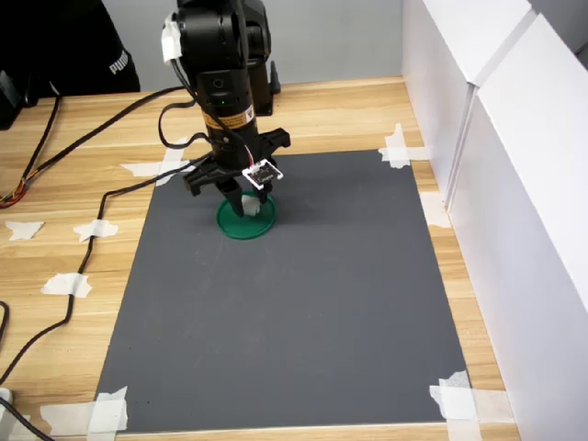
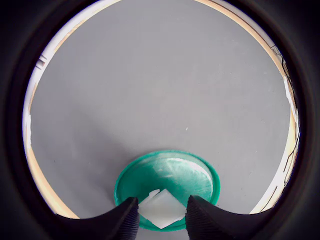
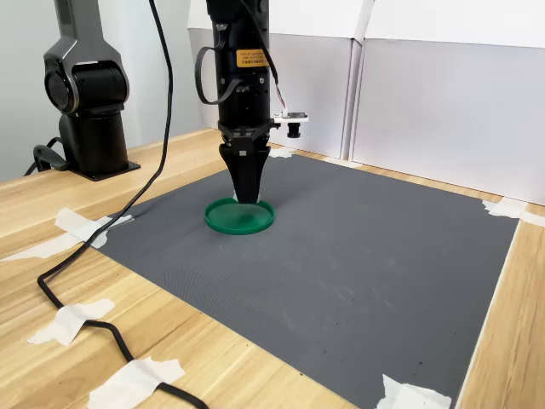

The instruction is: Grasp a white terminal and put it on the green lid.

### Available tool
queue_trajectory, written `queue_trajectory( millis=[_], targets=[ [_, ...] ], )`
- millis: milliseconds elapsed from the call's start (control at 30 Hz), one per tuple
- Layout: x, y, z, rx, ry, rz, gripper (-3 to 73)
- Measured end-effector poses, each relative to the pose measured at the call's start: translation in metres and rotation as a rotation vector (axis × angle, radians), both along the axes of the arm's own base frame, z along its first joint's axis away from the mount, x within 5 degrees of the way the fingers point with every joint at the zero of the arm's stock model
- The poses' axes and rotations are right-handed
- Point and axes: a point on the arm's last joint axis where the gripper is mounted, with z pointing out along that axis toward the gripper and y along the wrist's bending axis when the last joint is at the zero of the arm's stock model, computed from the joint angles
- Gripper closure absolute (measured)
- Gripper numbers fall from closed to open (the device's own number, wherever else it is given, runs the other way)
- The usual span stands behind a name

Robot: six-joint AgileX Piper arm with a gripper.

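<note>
The grey mat (image 1: 303,303) lay taped at its corners to the wooden table (image 3: 170,332), likely to keep it from sliding. The arm (image 1: 225,73) stood upright over the mat's far half in the first exterior view, pointing straight down, a pose that suited setting something down. Below it sat the green lid (image 3: 239,218), flat on the mat. The gripper (image 2: 161,216) reached down to the lid, and the wrist view showed its two fingers (image 2: 119,220) a small gap apart with the white terminal (image 2: 161,208) between them, tilted like a diamond and close over, perhaps resting on, the near part of the lid's floor. The fingers seemed to touch the block's corners, so I judged it was clamped, though a loosened hold cannot be ruled out.

Only the wrist view showed the block plainly against the lid. In the first exterior view it was just a pale speck at the fingertips; in the second exterior view the fingers hid most of it. That second exterior view showed what the wrist view could not: the fingertips almost down at the lid's rim.
</note>
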Motion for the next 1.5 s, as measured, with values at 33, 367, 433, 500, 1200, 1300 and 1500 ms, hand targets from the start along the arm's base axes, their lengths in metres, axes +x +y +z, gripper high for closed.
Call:
queue_trajectory(
  millis=[33, 367, 433, 500, 1200, 1300, 1500],
  targets=[
    [-0.001, 0.000, -0.001, -0.003, 0.003, 0.001, 32.6],
    [0.000, -0.002, -0.002, -0.023, 0.005, 0.020, 32.6],
    [0.001, -0.001, -0.002, -0.025, -0.001, 0.031, 32.7],
    [0.002, -0.001, -0.002, -0.027, -0.011, 0.045, 32.7],
    [-0.003, -0.001, 0.024, -0.005, -0.139, 0.055, 20.2],
    [-0.010, 0.000, 0.046, 0.026, -0.237, 0.031, 24.1],
    [-0.028, 0.000, 0.081, 0.114, -0.365, -0.074, 46.8]
  ],
)
